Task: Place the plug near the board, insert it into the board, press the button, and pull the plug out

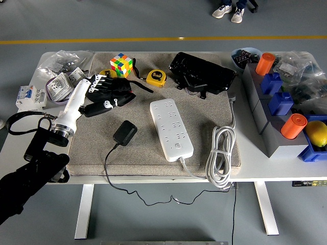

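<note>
The black plug lies flat on the grey mat, its thin black cord running down over the table's front edge. The white power board lies just right of it, a small gap between them, with its button near its near end. My left hand is up and to the left of the plug, over a black pouch, fingers spread and holding nothing. The right arm does not show.
A black pouch, two yellow tape measures and a colour cube lie behind the plug. A black case is at the back. The board's coiled white cable lies right. Grey bins stand far right.
</note>
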Tool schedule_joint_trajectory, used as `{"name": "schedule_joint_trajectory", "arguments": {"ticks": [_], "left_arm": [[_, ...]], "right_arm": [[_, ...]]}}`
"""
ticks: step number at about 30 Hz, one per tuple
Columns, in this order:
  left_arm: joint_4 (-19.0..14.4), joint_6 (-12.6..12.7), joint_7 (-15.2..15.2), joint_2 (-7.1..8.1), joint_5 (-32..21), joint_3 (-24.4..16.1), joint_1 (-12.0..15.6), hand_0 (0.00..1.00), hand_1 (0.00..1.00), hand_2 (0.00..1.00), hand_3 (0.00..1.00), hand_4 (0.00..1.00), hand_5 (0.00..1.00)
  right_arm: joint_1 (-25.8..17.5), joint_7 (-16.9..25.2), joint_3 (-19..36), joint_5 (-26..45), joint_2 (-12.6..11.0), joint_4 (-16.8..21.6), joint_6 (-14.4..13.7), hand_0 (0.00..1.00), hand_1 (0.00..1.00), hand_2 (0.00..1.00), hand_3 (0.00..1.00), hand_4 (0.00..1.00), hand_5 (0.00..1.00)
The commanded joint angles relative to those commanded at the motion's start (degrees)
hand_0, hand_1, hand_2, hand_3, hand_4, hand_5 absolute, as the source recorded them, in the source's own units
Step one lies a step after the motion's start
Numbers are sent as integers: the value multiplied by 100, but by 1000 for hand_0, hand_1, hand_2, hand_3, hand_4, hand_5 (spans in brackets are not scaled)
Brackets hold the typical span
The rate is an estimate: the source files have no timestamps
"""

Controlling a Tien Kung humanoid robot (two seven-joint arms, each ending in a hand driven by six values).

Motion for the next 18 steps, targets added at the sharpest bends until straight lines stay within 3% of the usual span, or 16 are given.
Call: {"name": "schedule_joint_trajectory", "arguments": {"ticks": [9, 18], "left_arm": [[126, -115, -212, -106, -879, -766, 251, 471, 613, 609, 635, 951, 431], [208, -216, -311, -106, -1580, -1031, 349, 442, 579, 572, 595, 900, 381]], "right_arm": [[57, -25, -156, 115, -1, -61, -25, 670, 685, 680, 580, 998, 562], [96, -49, -195, 108, 9, -62, -36, 666, 684, 680, 580, 998, 563]]}}
